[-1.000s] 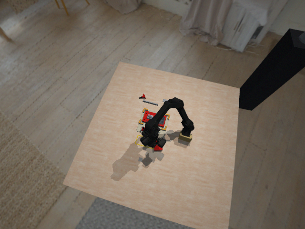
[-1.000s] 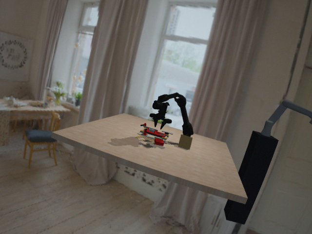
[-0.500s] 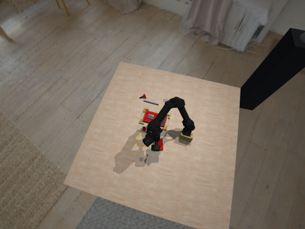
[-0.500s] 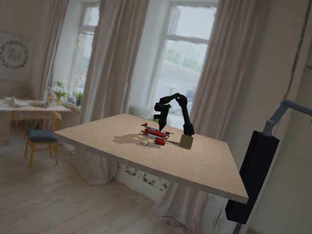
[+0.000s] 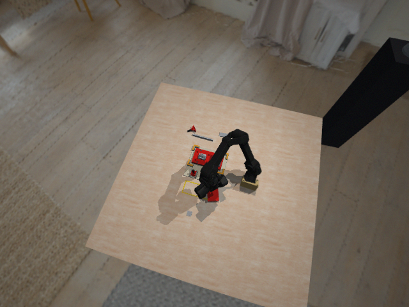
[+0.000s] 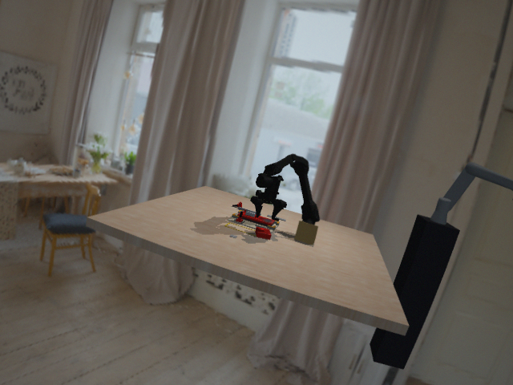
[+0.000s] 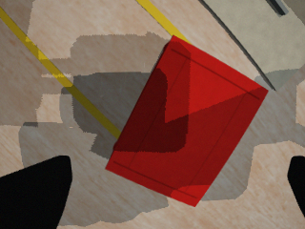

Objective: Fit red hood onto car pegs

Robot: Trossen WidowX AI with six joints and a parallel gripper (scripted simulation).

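Hood (image 5: 213, 196) (image 6: 263, 233) (image 7: 200, 119) first: it lies on the counter (image 5: 264, 231) (image 6: 298, 261) (image 7: 272, 167), off the car, roof up and skewed across the yellow outline (image 5: 183, 190) (image 6: 227, 224) (image 7: 52, 65), part of it over the line. Nothing of the fitting is done, and the pick-up itself is still to come.

Left to right in the top view, the engine block (image 5: 202, 156) is in place on the red chassis (image 5: 197, 161) (image 6: 267, 221), which sits within the jig's yellow corner pieces. The arm covers part of the deck, and the pegs are too small to make out. The hood is at the near side of the jig, clear of the chassis. Grasping, lifting, turning to match the deck, lowering onto the pegs and backing away all remain, as I judge it.

The end effector (image 5: 211, 181) (image 6: 267, 217) (image 7: 187, 171) is spread about as wide as it goes, with nothing in its grip. In the wrist view one fingertip stands at the left and the other at the right, neither touching the hood. The hood's edges run aslant to them, so a turn of the wrist probably comes before any descent.
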